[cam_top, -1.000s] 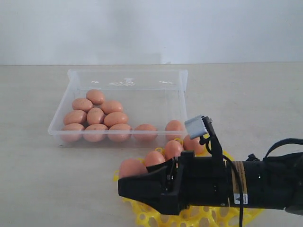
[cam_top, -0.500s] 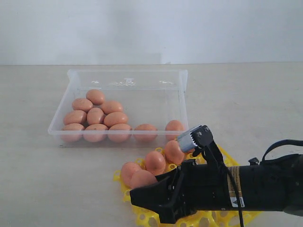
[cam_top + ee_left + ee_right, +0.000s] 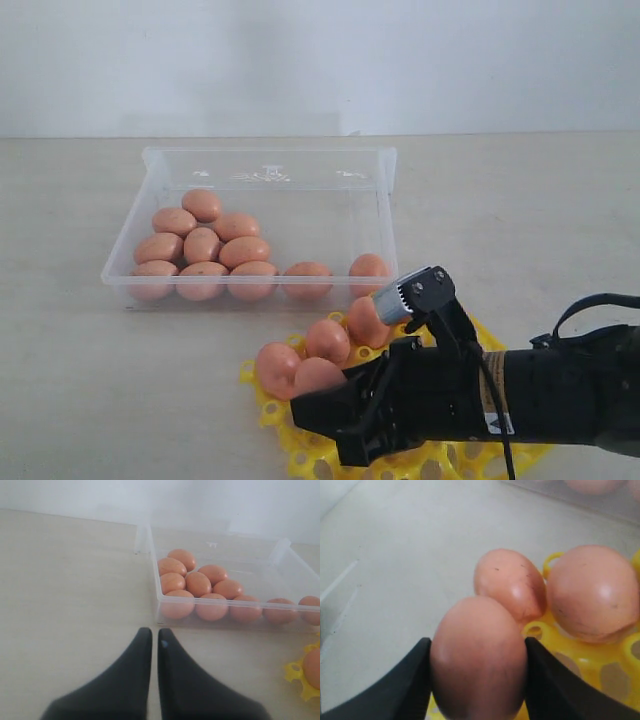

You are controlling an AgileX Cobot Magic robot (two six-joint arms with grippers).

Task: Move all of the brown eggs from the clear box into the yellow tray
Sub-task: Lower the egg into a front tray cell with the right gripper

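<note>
Table [image 3: 80, 380] bears 1 clear box [image 3: 270, 151] holding 11 brown eggs [image 3: 244, 251].

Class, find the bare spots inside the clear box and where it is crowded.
In the exterior view, bare floor fills the clear box's right rear, between back wall and the front row of brown eggs. Crowded: its left front, where eggs touch.

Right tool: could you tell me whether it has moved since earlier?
Yes. The right tool has drawn back rightward and lower over the yellow tray.
</note>
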